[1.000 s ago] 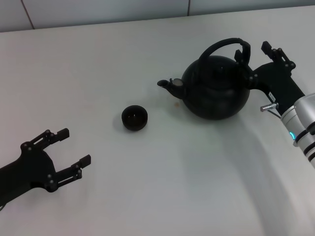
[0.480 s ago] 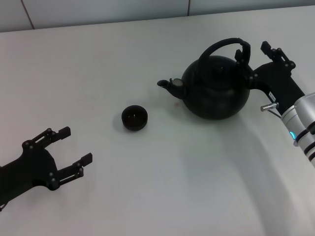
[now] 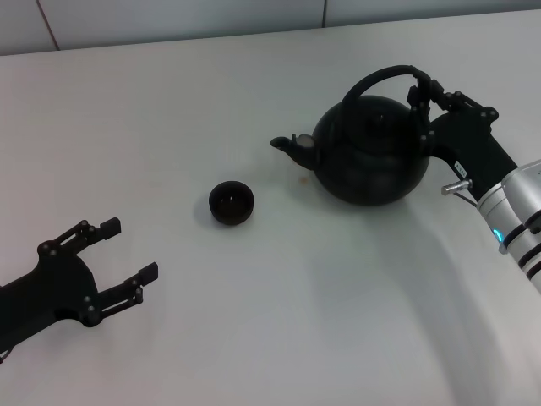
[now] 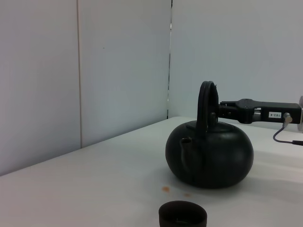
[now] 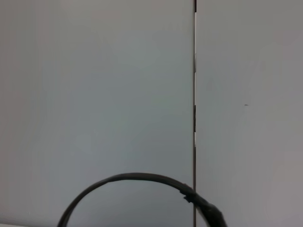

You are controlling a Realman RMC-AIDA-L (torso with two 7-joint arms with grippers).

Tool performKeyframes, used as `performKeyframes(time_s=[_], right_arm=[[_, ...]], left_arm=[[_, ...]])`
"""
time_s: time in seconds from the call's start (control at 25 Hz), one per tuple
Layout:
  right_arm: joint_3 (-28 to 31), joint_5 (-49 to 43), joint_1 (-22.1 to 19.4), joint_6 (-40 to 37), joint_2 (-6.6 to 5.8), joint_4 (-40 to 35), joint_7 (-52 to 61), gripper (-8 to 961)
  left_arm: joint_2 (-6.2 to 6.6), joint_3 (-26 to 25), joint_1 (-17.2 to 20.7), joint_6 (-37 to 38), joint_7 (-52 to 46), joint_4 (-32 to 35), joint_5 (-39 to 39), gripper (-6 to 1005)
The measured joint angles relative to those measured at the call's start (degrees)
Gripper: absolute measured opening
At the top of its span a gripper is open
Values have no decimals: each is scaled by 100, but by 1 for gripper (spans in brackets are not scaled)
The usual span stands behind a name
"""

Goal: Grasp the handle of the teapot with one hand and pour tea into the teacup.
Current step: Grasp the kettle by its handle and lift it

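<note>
The matte-black teapot [image 3: 372, 156] stands upright on the white table, spout pointing to the left. Its arched handle [image 3: 376, 78] rises over the lid. My right gripper [image 3: 444, 97] is at the handle's wide right end, fingers closed in on it. The small black teacup [image 3: 231, 203] sits left of the spout, apart from the pot. My left gripper [image 3: 131, 248] is open and empty near the front left. The left wrist view shows the teapot [image 4: 210, 153], handle [image 4: 207, 109], teacup [image 4: 182, 216] and right gripper [image 4: 222, 111]. The right wrist view shows only the handle's arc [image 5: 137, 177].
A small orange stain [image 3: 302, 179] marks the table just below the spout; it also shows in the left wrist view [image 4: 165, 188]. A pale panelled wall [image 3: 169, 21] runs along the table's far edge.
My right gripper's fingers have drawn together onto the handle's right end. The teapot, teacup and left arm have stayed where they were.
</note>
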Motion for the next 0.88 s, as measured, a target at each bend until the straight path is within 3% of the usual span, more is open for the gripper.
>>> performKeyframes(time_s=[0.12,0.4,0.88], right_arm=[[2,-3,-2,-1,0,1,2,257],[35,-3,-26,-45,5,4,2,86],[4,-142,-15,-712,-24,-17,184,85]], left_arm=[[3,0,-6,0,-2,0,0,834],[1,0,-9,-5,2,0,0,834],[-16,0,19,-19,37,0,0,833]])
